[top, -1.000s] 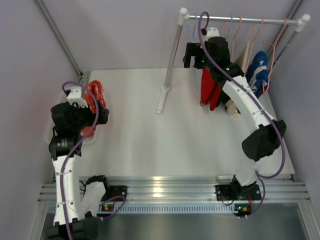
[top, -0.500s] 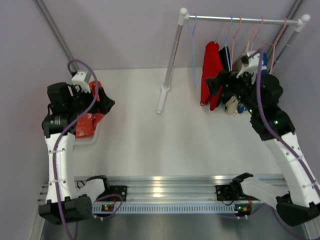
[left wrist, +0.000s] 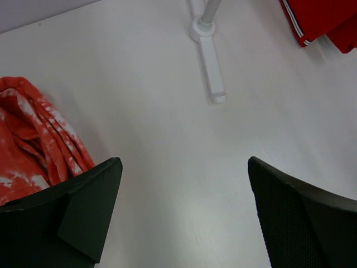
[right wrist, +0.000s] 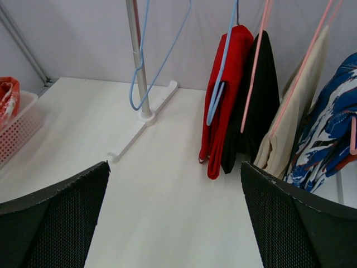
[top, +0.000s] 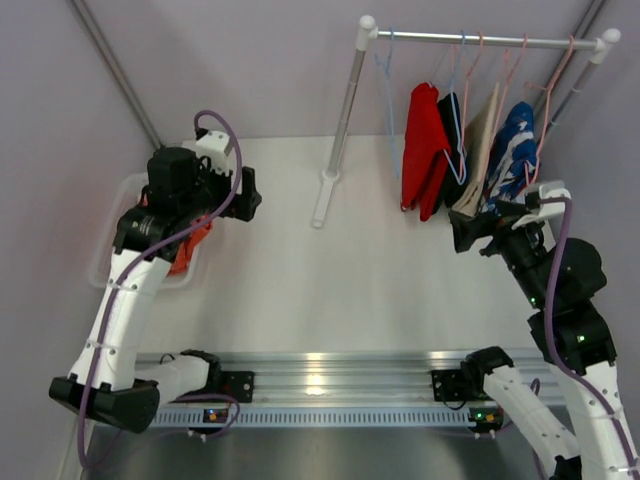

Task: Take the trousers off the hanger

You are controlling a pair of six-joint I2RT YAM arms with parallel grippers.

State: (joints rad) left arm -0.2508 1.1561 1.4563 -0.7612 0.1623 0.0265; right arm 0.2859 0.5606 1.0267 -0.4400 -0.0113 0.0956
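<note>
While I watch from the overhead view, the trousers (top: 186,250) lie bunched in a pale basket (top: 108,268) at the left edge of the table (top: 320,280), partly hidden under the left arm. They are off the hanger and well apart from it. The left wrist view shows the same orange-red cloth with white marks in its lower left corner.

My left gripper (top: 246,195) hovers over the table just right of the basket. Its fingers stand wide apart with only bare table between them, so it has hold of nothing.

Further right, a clothes rack (top: 345,110) stands along the far edge, running toward the far right corner. The hanger (top: 387,110), thin light-blue wire, hangs bare from the left end of the rail, just beside the post. To its right hang a deep-red garment (top: 422,150), a dark garment (top: 455,150), a beige garment (top: 485,140) and a blue-and-white garment (top: 515,150), on blue and pink wire hangers.

My right gripper (top: 468,235) sits near the right edge, just below the hanging clothes. Its wrist view shows both fingers spread wide and empty, facing the rack.
</note>
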